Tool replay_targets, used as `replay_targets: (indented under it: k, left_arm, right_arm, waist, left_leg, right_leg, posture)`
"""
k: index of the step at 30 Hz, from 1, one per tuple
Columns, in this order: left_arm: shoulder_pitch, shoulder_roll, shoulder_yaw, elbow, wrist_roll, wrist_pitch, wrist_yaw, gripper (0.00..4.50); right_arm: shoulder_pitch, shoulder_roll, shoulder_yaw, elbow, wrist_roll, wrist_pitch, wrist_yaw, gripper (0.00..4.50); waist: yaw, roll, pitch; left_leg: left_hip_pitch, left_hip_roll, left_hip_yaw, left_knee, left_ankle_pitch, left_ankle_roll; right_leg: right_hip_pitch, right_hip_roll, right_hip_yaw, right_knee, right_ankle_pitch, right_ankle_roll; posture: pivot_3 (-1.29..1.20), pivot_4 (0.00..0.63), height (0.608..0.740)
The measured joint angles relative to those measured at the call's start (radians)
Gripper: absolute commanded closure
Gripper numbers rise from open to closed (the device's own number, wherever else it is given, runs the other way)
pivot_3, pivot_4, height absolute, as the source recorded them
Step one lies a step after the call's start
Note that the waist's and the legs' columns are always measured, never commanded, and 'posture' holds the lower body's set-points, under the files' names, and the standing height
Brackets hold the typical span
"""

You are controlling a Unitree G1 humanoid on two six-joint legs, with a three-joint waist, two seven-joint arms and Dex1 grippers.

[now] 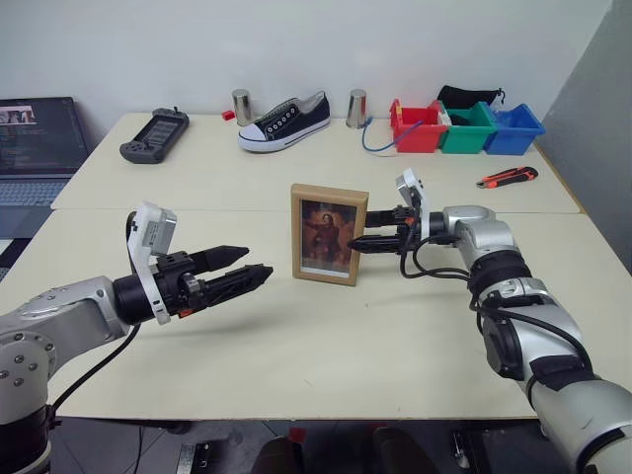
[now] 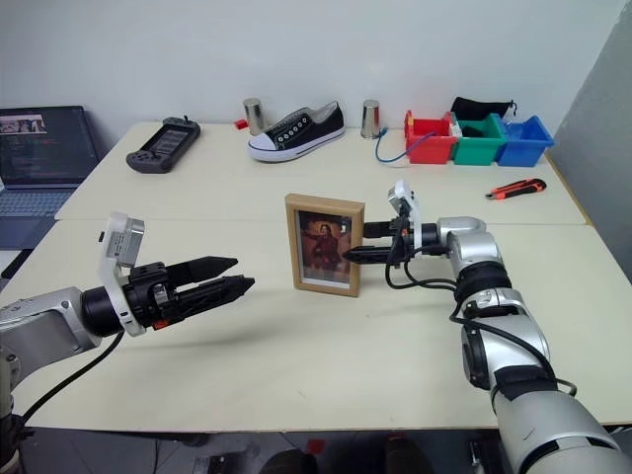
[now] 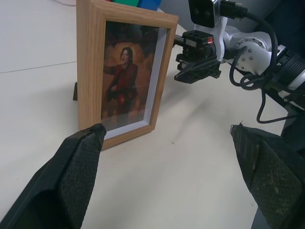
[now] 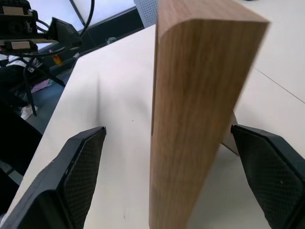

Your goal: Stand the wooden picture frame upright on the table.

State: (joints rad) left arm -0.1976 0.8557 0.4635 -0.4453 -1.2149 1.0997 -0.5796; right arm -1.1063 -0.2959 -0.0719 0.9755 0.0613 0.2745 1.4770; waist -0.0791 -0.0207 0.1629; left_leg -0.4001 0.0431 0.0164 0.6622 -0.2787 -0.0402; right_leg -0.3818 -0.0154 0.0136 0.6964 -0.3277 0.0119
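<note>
The wooden picture frame [image 1: 329, 235] stands upright near the middle of the table [image 1: 326, 346], its reddish portrait facing me. My right gripper [image 1: 363, 229] reaches in level from the right and is open. Its fingers [image 4: 76, 176] straddle the frame's right edge [image 4: 190, 119], one in front and one behind, with a gap on each side. My left gripper [image 1: 259, 262] hovers over the table to the left of the frame, open and holding nothing. From the left wrist view the frame [image 3: 121, 71] stands beyond the left gripper's fingers [image 3: 71, 171].
Along the table's far side lie a game controller [image 1: 155, 134], a black sneaker [image 1: 284, 120], two metal cups [image 1: 356, 108], and red, green and blue bins [image 1: 467, 126]. An orange utility knife [image 1: 508, 178] lies at the right. A laptop [image 1: 35, 148] sits off the left edge.
</note>
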Motion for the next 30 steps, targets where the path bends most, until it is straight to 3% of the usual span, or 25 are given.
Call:
replay_targets:
  k: [8,11,14,19,20,30]
  left_arm:
    - [-0.003,0.065,-0.007,0.062,0.076,-0.038,-0.055,0.0]
    - [-0.001,0.072,-0.007,0.096,0.147,-0.084,-0.063,0.0]
    - [0.011,0.048,-0.01,0.093,0.201,-0.118,-0.031,0.0]
    - [0.081,-0.044,-0.033,0.043,0.322,-0.187,0.081,0.0]
    - [0.112,-0.086,-0.039,0.003,0.371,-0.219,0.128,0.0]
    - [0.213,-0.314,-0.185,-0.091,0.553,-0.31,0.318,0.0]
  right_arm:
    - [0.061,-0.16,0.061,-0.091,0.0,0.021,0.028,0.05]
    - [0.111,-0.234,0.062,-0.185,0.003,0.045,0.025,0.05]
    - [0.24,-0.246,0.053,-0.403,0.036,0.086,-0.046,0.05]
    - [0.488,-0.222,0.012,-0.754,0.024,0.159,-0.343,0.05]
    - [0.581,-0.189,-0.026,-0.907,0.006,0.212,-0.475,0.05]
    - [0.881,-0.045,-0.053,-1.326,-0.025,0.384,-0.87,0.05]
  waist:
    - [0.014,0.0,0.0]
    - [0.025,0.0,0.0]
    - [0.028,0.0,0.0]
    - [0.039,0.0,0.0]
    - [0.045,0.0,0.0]
    - [0.055,0.0,-0.002]
  left_leg:
    - [-0.001,0.0,0.0,0.0,0.0,0.0]
    - [-0.001,0.0,0.001,-0.001,0.0,0.0]
    - [-0.002,0.0,0.001,-0.001,0.0,0.001]
    - [-0.005,0.0,0.001,0.0,0.0,0.001]
    - [-0.005,0.0,0.001,-0.001,0.0,0.0]
    - [-0.004,-0.001,0.001,0.001,-0.001,0.001]
  right_leg:
    - [-0.001,0.0,0.0,-0.001,0.0,0.0]
    - [-0.002,0.0,0.001,-0.003,0.0,0.0]
    - [-0.003,0.0,0.001,0.0,0.0,0.0]
    - [-0.007,0.0,0.002,0.001,0.0,0.0]
    - [-0.007,0.0,0.002,0.001,0.0,0.0]
    - [-0.006,0.0,0.002,0.0,0.0,0.0]
  posture:
    - [0.0,0.15,0.74]
    - [0.0,0.15,0.74]
    - [0.0,0.15,0.74]
    - [0.0,0.15,0.74]
    - [0.0,0.15,0.74]
    - [0.0,0.15,0.74]
